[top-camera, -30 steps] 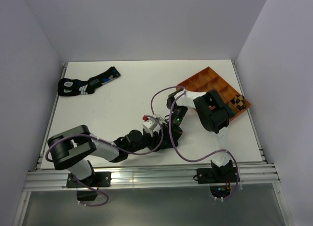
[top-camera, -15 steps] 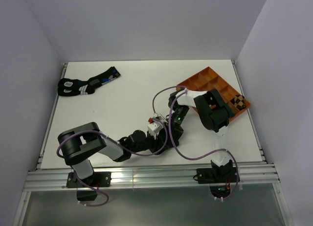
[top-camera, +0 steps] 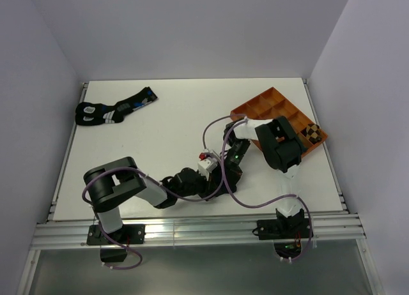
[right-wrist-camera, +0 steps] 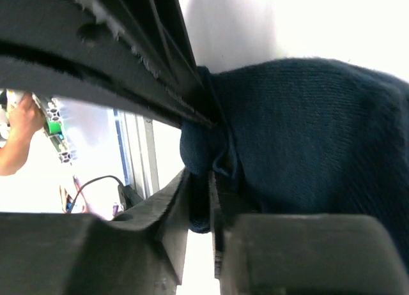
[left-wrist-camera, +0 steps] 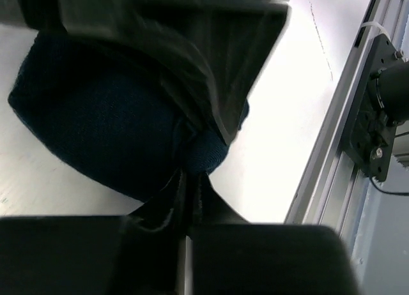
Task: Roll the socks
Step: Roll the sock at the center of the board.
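The dark navy sock [left-wrist-camera: 102,129] lies bunched on the white table, and both grippers are at it from opposite sides. My left gripper [left-wrist-camera: 190,180] is shut on a small fold at the bundle's edge. My right gripper [right-wrist-camera: 209,193] is starting to open around another fold of the navy sock [right-wrist-camera: 307,122]. In the top view the left gripper [top-camera: 216,180] and the right gripper [top-camera: 231,169] meet near the table's middle front and hide the sock. The tan argyle sock [top-camera: 311,133] sits rolled up in the orange tray [top-camera: 268,103].
A pair of black socks with blue and white markings [top-camera: 112,108] lies at the back left. The orange divided tray stands at the right, just behind the right arm. The metal rail of the table's front edge [left-wrist-camera: 332,173] is close to the grippers.
The left arm has swung its elbow to the right, and the left gripper has shifted slightly right and toward the front, with both still together over the navy sock.
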Controlling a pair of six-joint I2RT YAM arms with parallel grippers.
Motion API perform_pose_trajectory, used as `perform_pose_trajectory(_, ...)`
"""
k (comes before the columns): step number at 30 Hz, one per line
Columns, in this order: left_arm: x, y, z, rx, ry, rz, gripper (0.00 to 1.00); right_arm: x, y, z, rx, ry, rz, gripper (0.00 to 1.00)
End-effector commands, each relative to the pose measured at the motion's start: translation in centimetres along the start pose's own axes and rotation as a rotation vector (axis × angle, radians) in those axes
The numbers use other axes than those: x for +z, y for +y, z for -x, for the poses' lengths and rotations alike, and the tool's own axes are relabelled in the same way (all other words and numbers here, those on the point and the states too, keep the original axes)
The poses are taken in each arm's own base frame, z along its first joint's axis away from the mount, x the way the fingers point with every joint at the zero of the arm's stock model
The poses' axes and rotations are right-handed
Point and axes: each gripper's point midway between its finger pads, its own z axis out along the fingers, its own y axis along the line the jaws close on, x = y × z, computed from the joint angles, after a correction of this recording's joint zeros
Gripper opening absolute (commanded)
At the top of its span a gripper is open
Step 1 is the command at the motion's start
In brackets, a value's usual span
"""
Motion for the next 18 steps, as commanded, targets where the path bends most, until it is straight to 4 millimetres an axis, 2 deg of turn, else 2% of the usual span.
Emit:
perform_pose_trajectory(1,1.2,-0.5,-0.1,-0.041,0.045,0.002,0.01,-0.7,-0.7,0.7,-0.042,-0.039,-0.102,0.25)
perform_pose_trajectory(2,1.3,-0.4,-0.3,-0.062,0.061,0.012,0.00,-0.4,-0.7,0.3,-0.036,-0.038,-0.111,0.30)
perform_pose_trajectory(3,1.3,-0.1,-1.3,-0.082,0.104,0.025,0.00,-0.7,-0.6,0.3,-0.040,-0.041,-0.137,0.36)
perform_pose_trajectory(4,1.7,-0.3,-1.0,-0.098,0.111,0.030,0.00,-0.9,-1.2,0.6,-0.055,-0.051,-0.176,0.38)
perform_pose_trajectory(6,1.8,0.0,-1.7,-0.143,0.153,0.046,0.00,-1.4,-1.3,0.4,-0.049,-0.054,-0.232,0.42)
perform_pose_trajectory(8,1.7,0.3,-2.1,-0.190,0.190,0.074,0.00,-1.8,-2.3,0.5,-0.047,-0.075,-0.312,0.46)
perform_pose_trajectory(9,1.6,0.4,-2.1,-0.208,0.195,0.082,0.00,-2.5,-2.2,1.0,-0.051,-0.093,-0.358,0.47)
perform_pose_trajectory(12,0.7,0.8,-2.7,-0.294,0.229,0.093,0.00,-4.5,-3.6,1.6,-0.047,-0.152,-0.505,0.50)
perform_pose_trajectory(14,0.2,0.6,-2.2,-0.346,0.228,0.070,0.00,-5.6,-3.9,1.4,-0.036,-0.181,-0.546,0.51)
perform_pose_trajectory(18,-0.5,1.0,-2.7,-0.423,0.258,0.077,0.00,-7.9,-3.6,1.5,-0.041,-0.260,-0.601,0.52)
